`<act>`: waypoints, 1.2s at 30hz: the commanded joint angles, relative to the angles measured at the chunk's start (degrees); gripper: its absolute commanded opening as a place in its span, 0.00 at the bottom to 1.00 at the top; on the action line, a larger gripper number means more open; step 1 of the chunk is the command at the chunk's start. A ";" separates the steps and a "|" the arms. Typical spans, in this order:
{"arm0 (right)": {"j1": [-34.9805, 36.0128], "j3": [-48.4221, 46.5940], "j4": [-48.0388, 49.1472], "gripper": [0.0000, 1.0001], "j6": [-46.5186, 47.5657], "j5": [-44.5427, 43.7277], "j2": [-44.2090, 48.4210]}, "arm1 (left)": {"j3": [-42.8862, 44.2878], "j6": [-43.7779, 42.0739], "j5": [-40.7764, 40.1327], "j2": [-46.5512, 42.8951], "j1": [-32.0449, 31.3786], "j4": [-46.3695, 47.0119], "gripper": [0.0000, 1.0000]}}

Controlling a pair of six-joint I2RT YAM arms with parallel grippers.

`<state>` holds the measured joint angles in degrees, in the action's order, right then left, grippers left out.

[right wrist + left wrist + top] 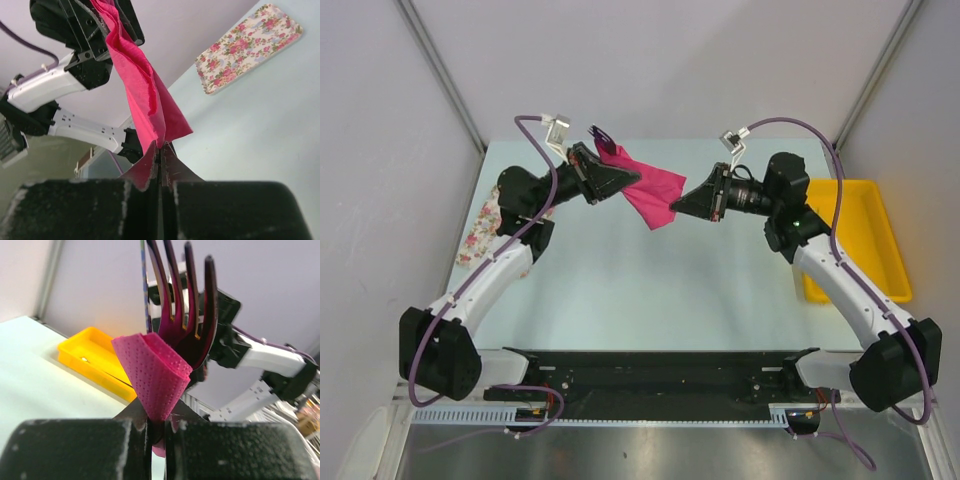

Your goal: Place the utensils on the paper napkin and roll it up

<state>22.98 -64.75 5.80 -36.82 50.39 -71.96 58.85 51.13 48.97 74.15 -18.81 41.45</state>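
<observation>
The magenta paper napkin (648,188) hangs in the air above the far half of the table, stretched between both grippers. My left gripper (632,180) is shut on its upper end, where the napkin (155,375) is wrapped round the purple fork (182,305), whose tines stick out past the paper. The fork's tines also show in the top view (601,137). My right gripper (676,205) is shut on the napkin's lower end (150,100). The yellow-orange utensil is not visible.
A yellow tray (865,235) stands at the table's right side and shows in the left wrist view (95,360). A white floral cloth (480,232) lies at the left edge, also in the right wrist view (247,47). A long black bar (660,365) lies along the near edge.
</observation>
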 commanded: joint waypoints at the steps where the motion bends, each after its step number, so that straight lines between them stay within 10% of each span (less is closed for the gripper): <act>1: -2.06 1.64 7.19 0.00 3.59 8.83 -1.95 | 4.17 5.63 3.49 -0.59 0.09 8.64 0.00; 10: -1.27 2.88 13.10 0.02 -0.36 12.10 -5.73 | 5.49 5.21 4.20 -1.64 -2.28 8.04 0.00; 23: -5.32 -9.77 -11.25 0.78 12.46 -6.96 6.04 | 6.27 -2.88 -8.54 -1.38 -1.58 -9.46 0.00; 36: 11.02 -10.67 -8.20 0.81 27.85 -22.97 4.29 | 8.74 -1.57 -8.72 -0.15 -2.02 -11.31 0.00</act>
<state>32.16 -76.09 -5.13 -13.43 32.05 -65.01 63.86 48.56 40.21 74.37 -20.62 26.52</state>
